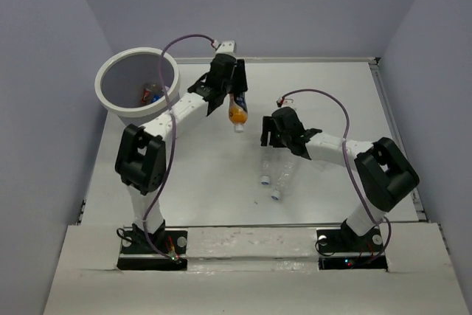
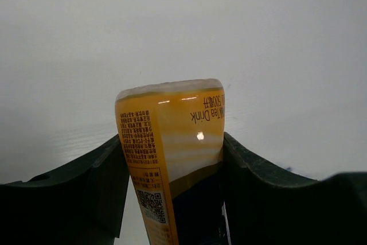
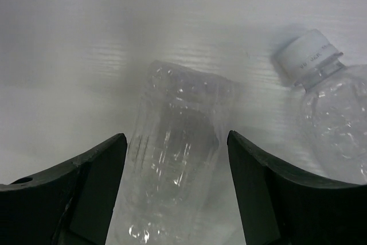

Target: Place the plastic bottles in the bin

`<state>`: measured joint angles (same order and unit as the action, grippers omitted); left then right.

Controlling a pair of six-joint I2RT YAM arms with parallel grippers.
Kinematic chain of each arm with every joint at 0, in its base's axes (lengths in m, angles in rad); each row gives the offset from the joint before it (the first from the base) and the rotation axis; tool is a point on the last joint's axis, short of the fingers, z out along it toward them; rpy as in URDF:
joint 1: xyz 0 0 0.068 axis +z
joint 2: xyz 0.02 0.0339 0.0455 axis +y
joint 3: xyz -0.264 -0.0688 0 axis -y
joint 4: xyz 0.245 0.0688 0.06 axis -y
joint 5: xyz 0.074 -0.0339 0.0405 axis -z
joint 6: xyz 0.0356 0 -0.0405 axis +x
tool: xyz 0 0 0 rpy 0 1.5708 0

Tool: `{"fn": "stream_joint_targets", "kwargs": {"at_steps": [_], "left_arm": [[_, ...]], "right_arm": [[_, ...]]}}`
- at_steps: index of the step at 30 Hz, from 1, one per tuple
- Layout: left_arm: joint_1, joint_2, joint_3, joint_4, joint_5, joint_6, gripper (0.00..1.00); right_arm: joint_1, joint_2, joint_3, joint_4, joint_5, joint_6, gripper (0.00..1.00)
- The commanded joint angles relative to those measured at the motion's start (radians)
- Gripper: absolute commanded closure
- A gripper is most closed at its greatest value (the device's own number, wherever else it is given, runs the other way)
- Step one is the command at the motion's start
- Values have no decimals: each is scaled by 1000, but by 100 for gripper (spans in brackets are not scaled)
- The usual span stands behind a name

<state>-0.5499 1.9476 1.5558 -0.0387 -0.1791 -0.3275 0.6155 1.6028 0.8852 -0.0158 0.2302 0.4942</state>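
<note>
One orange-yellow bottle [image 2: 172, 113] — glossy, pale-capped — clamped in left pincer [image 2: 172, 139].

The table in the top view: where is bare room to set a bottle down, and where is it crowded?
Bare: the far right of the table, between the right arm and the back edge; also the near strip between the left arm and the clear bottles. Crowded: the middle, where the right gripper straddles one of them, and beside the bin.

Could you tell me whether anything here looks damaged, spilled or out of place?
Nothing is spilled. The clear plastic bottle lying between the right end effector's open fingers looks crinkled, as does its white-capped clear neighbour.
</note>
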Motion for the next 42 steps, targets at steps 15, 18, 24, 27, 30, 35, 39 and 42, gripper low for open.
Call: {"fn": "stream_joint_targets", "kwargs": {"at_steps": [15, 18, 24, 27, 30, 35, 39, 42], "left_arm": [[331, -732, -68, -47, -103, 59, 45], [396, -759, -97, -14, -174, 41, 45], [536, -652, 9, -3, -302, 16, 45], [574, -586, 72, 25, -402, 44, 45], [574, -584, 0, 155, -495, 106, 44], [556, -590, -156, 322, -650, 224, 41], [450, -639, -321, 583, -698, 371, 31], [439, -653, -362, 599, -708, 367, 20]], "right_arm": [[-3, 146, 201, 100, -35, 53, 46], [6, 88, 190, 119, -29, 37, 47], [85, -98, 173, 142, -12, -11, 48], [127, -161, 176, 142, -3, -28, 48], [150, -187, 192, 145, 3, -42, 48], [196, -207, 296, 145, -11, -69, 48], [221, -184, 443, 143, -37, -115, 48], [244, -152, 561, 137, -43, -146, 48]]}}
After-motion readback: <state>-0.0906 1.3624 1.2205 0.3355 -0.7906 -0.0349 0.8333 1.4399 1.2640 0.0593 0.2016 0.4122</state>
